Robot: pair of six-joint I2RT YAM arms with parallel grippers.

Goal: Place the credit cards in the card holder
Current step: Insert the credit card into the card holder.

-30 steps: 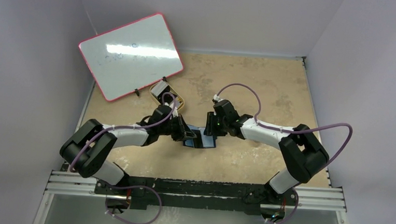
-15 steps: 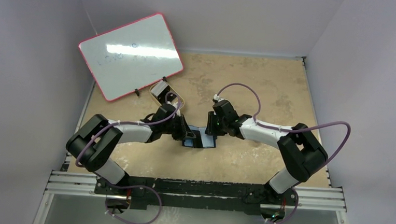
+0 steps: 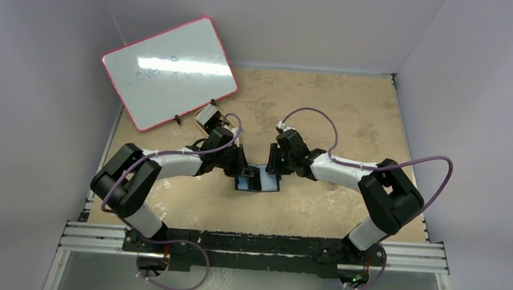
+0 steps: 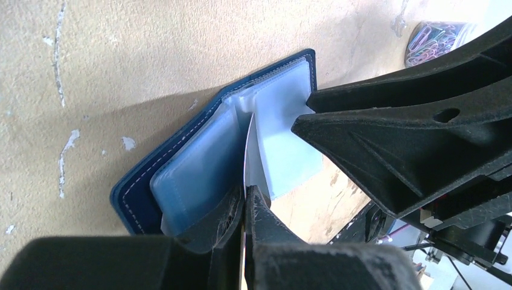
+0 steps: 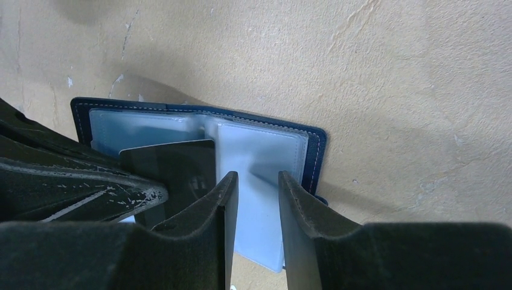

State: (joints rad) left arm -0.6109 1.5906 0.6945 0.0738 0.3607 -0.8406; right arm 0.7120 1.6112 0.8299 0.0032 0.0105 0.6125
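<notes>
The navy card holder [image 3: 259,183] lies open on the table between both grippers, its light blue pockets up. My left gripper [image 4: 246,192] is shut on a dark credit card [image 4: 249,154], seen edge-on and standing upright over the holder's [image 4: 193,169] centre fold. In the right wrist view the card [image 5: 175,166] stands on the holder's left half. My right gripper [image 5: 256,181] is open, with its jaws a little apart over the right pocket [image 5: 259,157]. I cannot tell whether it touches the pocket. No other card shows.
A gold oval tin [image 3: 209,119] with a white and a black thing in it sits behind the left gripper [image 3: 243,170]. A red-framed whiteboard [image 3: 169,70] leans at the back left. The right gripper [image 3: 273,166] is close to the left one over the holder.
My left arm has swung forward and a little right, with the held card staying about where it was over the open holder. The right arm and the holder have barely moved.
</notes>
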